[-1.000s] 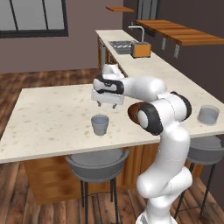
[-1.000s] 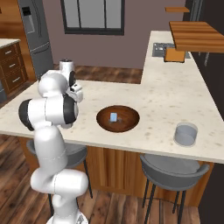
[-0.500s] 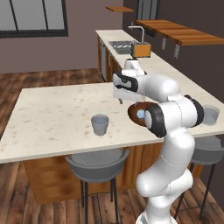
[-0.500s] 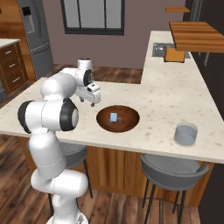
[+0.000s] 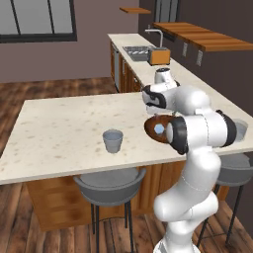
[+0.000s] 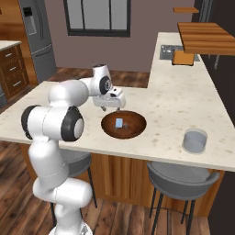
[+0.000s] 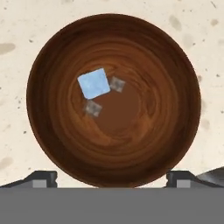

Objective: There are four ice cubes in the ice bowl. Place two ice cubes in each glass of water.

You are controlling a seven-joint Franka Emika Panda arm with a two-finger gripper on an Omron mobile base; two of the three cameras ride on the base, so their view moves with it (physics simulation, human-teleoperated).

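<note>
Left base view: you've got the arm off the glass of water [image 5: 113, 141] it was hanging over a second ago; it has swung across the counter [image 5: 59, 123] to the ice bowl [image 5: 149, 126], which its own elbow half hides. The second glass [image 5: 240, 129] sits well apart at the far end of the counter. You can't make out cubes inside either glass from here. Reads like a drop just finished and you're back for the next pick, but that's a judgement. Right base view: your gripper [image 6: 111, 109] hovers just above the bowl's rim on the arm's side, pointing down, with nothing between the fingers. One ice cube [image 6: 119, 122] lies on the bowl floor, near the middle. The second glass stands to the right of the bowl, nothing near it. Hand view: you're looking straight down into the bowl, fingertips [image 7: 42, 177] spread to less than the bowl's full width and gripping nothing. One pale blue cube sits left of centre and two small grey patches [image 7: 93, 108] lie just beside it; you can't tell whether they're cubes, so only one counts as left to pick. Next, centre on the cube before descending. Writing: no brand, label or text is readable in any view.
</note>
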